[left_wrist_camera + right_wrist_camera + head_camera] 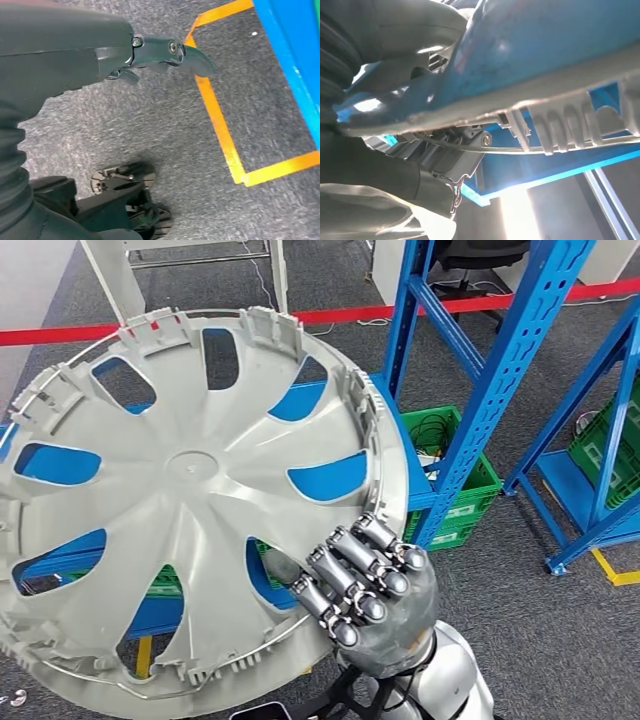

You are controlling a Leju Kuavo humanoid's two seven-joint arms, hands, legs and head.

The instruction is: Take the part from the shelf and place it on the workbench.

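Observation:
The part is a large grey wheel cover (189, 480) with curved spokes and clips round its rim. It is tilted and fills the left half of the head view. My right hand (370, 590) grips its lower right rim, fingers curled over the face. In the right wrist view the cover's rim (565, 120) runs between the thumb and the darker fingers (444, 155), with blue shelf behind it. My left hand (151, 50) hangs over the grey floor with its fingers stretched out and nothing in it.
Blue shelf uprights (490, 390) stand just right of the cover, with a green crate (453, 500) at their foot and another green crate (611, 455) at far right. Red tape (453, 305) crosses the floor behind. Orange floor tape (219, 120) runs beside the shelf's blue base (294, 60).

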